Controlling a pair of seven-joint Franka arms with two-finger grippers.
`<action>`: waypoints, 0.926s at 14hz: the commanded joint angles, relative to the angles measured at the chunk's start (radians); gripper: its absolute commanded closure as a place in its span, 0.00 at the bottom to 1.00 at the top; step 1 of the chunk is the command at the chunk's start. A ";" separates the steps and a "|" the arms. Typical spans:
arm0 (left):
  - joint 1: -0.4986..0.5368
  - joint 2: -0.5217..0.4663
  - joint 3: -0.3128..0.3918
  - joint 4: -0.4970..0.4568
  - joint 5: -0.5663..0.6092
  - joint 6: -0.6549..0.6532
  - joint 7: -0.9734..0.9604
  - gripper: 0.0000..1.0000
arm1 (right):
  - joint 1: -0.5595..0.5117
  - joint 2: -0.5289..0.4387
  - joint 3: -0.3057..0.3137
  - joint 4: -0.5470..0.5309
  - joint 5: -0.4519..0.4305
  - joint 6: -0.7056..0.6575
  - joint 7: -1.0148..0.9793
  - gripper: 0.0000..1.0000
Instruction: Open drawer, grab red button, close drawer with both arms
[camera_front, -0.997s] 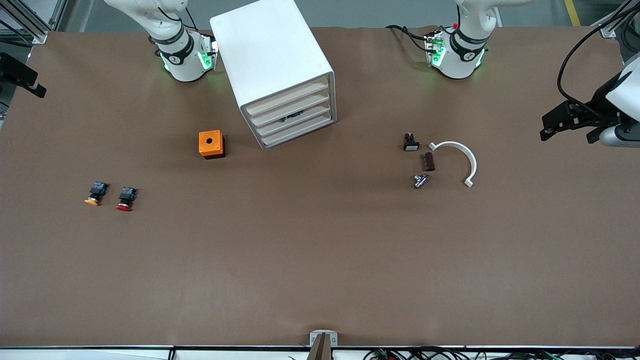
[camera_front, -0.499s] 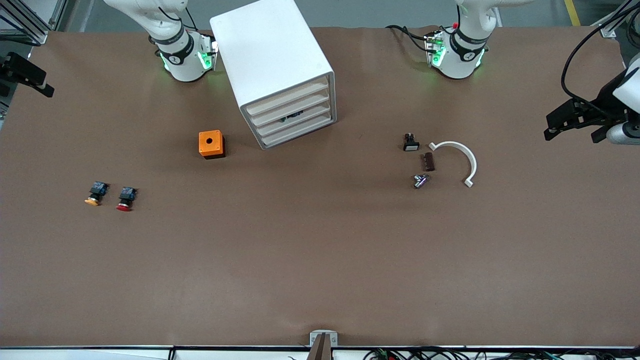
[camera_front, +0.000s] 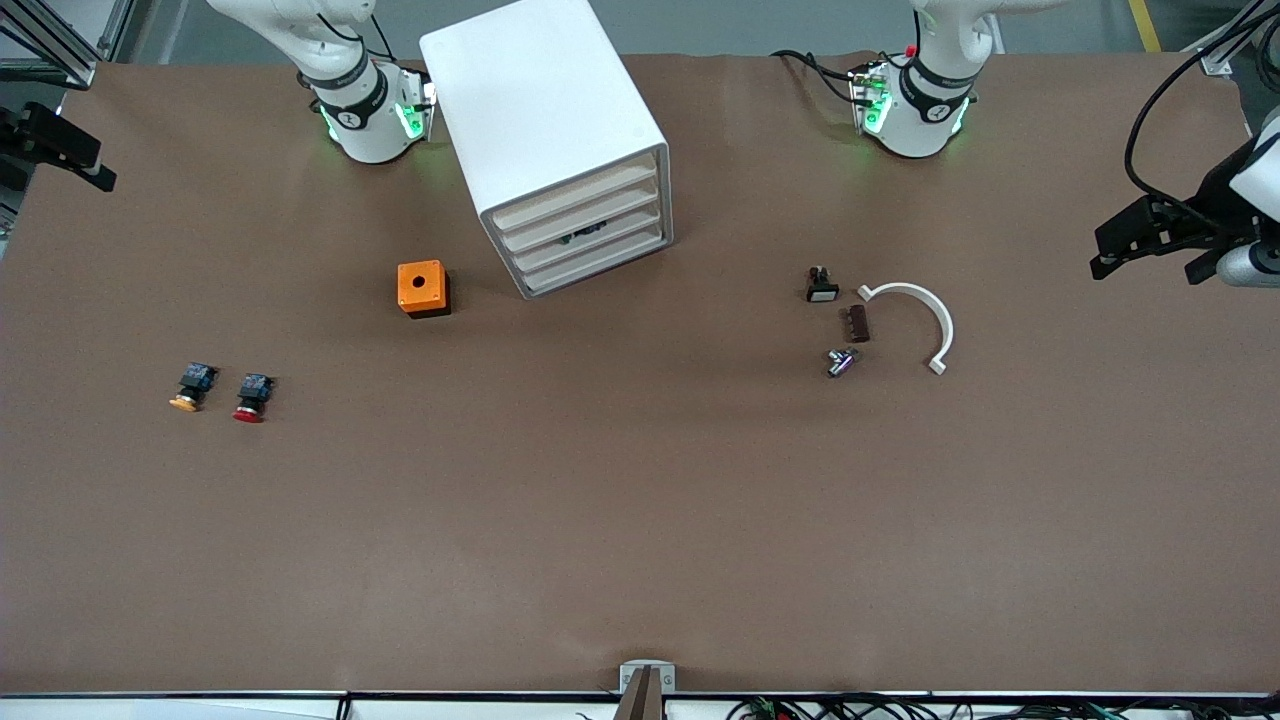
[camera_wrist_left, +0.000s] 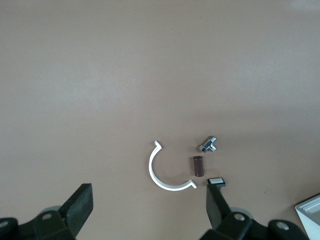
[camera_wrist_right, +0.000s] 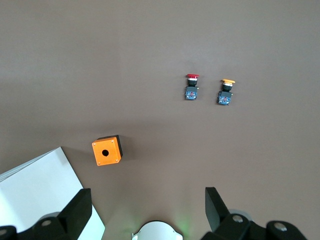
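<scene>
Brown desk is carrying the red button, lying toward the right arm's end, cap pointing at the front camera, beside a yellow button. Right claw, jaws apart, is hanging nearer it; left claw, also apart, is waiting over the left arm's end of the desk.

You're looking at a robotics lab or test cell. Two white robot arms are bolted to a bench covered in brown sheet, bases lit green. Aluminium frame rails stand at the corner, loose cables run along the near edge, and a painted yellow floor line marks the concrete.
</scene>
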 joint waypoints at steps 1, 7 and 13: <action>0.019 0.006 -0.007 0.016 0.020 -0.022 0.005 0.00 | 0.040 -0.008 -0.002 -0.005 0.004 -0.007 0.006 0.00; 0.021 0.007 -0.007 0.015 0.020 -0.034 0.004 0.00 | 0.038 -0.010 -0.003 -0.005 0.004 -0.009 0.007 0.00; 0.019 0.010 -0.007 0.015 0.020 -0.034 0.002 0.00 | 0.038 -0.010 -0.003 -0.005 0.004 -0.010 0.007 0.00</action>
